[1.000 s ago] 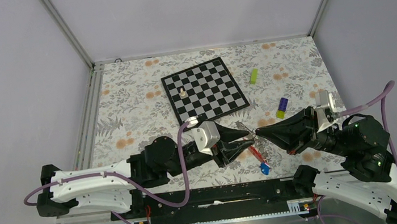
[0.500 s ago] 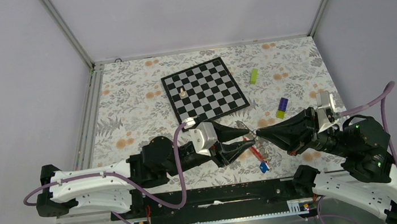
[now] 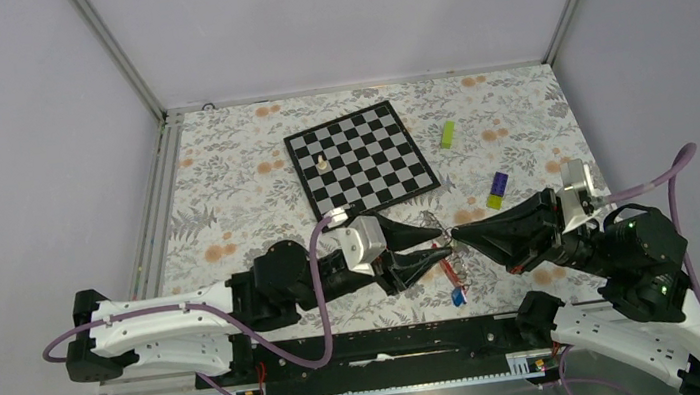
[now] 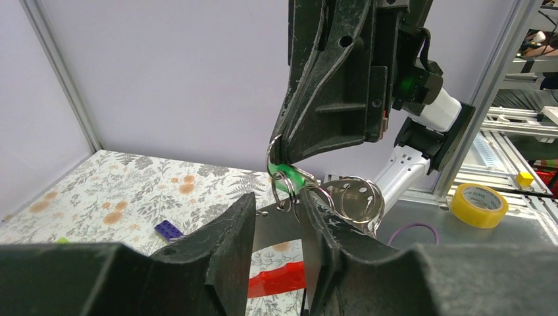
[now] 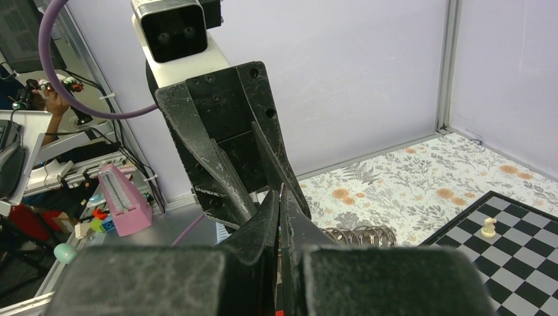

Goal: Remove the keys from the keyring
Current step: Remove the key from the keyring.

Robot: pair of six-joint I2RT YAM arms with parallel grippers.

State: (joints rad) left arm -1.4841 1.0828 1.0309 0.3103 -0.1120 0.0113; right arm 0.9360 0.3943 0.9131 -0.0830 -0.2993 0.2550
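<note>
The keyring point(image 3: 448, 242) is pinched by the closed right tool point(image 3: 456, 236); the left tool point(image 3: 441, 245), narrowly parted, is set at its 9 o'clock.

Left fingers point(image 3: 413, 235) spread; right fingers point(image 3: 482, 235) pinched.

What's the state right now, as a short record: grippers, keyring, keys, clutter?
right gripper: shut on keyring, pinching it from the right
left gripper: jaws apart, keyring in the gap at the tips
keys: silvery bunch and green head on the keyring
blue key: by the strap's lower end
strap: red, hanging below the keyring
clutter: chessboard with pawn, green block, purple-yellow block, all apart from the grippers
</note>
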